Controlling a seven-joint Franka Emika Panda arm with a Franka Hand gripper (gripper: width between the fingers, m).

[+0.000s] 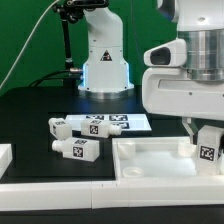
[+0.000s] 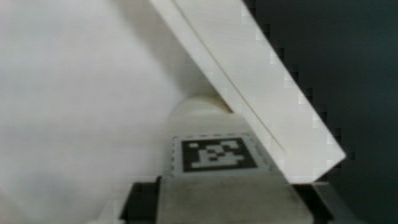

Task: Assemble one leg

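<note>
Claw (image 1: 207,150) grips a leg (image 1: 208,148) over the white panel's (image 1: 150,160) corner.

Gripper (image 1: 207,148) holds leg (image 1: 208,150) over panel (image 1: 150,160).

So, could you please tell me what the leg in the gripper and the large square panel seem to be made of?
The leg in the gripper: apparently matte white plastic, blocky, with a printed black-and-white tag. The square panel: likely the same plastic, with a smooth, uniform white raised rim.

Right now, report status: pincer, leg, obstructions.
Pincer shut on small white tagged plastic leg, over large flat white square panel. Three spare legs lie apart. Nothing blocking.
</note>
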